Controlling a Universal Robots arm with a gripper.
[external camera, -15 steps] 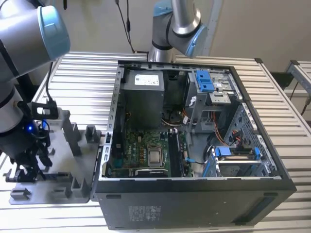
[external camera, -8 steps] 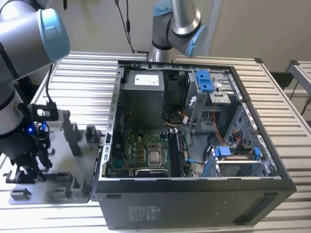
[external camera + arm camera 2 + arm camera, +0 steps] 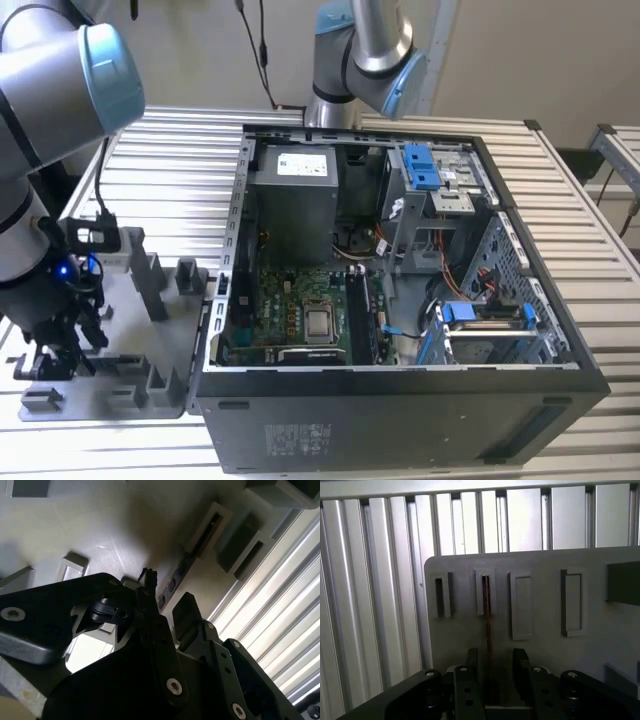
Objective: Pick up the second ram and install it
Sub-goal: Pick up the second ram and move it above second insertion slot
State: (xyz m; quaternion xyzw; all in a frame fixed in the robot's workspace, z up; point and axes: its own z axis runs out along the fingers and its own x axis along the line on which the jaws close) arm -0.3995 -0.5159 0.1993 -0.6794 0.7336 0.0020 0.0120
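Black two-fingered gripper [image 3: 58, 355] on the grey and pale-blue arm hangs low over a flat grey plastic fixture plate with upright posts [image 3: 140, 335], at the exterior view's left. The plate lies on a ribbed aluminium surface [image 3: 170, 170], just beside an open black computer case [image 3: 400, 425] that lies on its side with a green motherboard [image 3: 300, 310] showing inside. A second grey arm [image 3: 360, 50] stands behind the case.

In the first wrist view the gripper [image 3: 496, 652] is released: its two dark fingers [image 3: 472, 662] stand apart, one on each side of the second ram [image 3: 489, 625], a thin dark circuit-board stick seen edge-on. The stick stands on its long edge in a narrow raised slot of the fixture plate [image 3: 600, 630]. It runs from that slot back between the fingers, nearer to one finger than the other, with a clear gap to the farther one. Three more raised rectangular slots sit in a row alongside it, and the ribbed surface [image 3: 370, 590] lies beyond the plate's edge.

From the second wrist view the same stick [image 3: 176, 575] shows its flat side, with a row of small dark chips along it. It leads up to the gripper [image 3: 167, 605], whose fingers straddle its near end. The grey plate [image 3: 100, 525] is underneath and the ribbed surface [image 3: 270, 630] lies just beside it.
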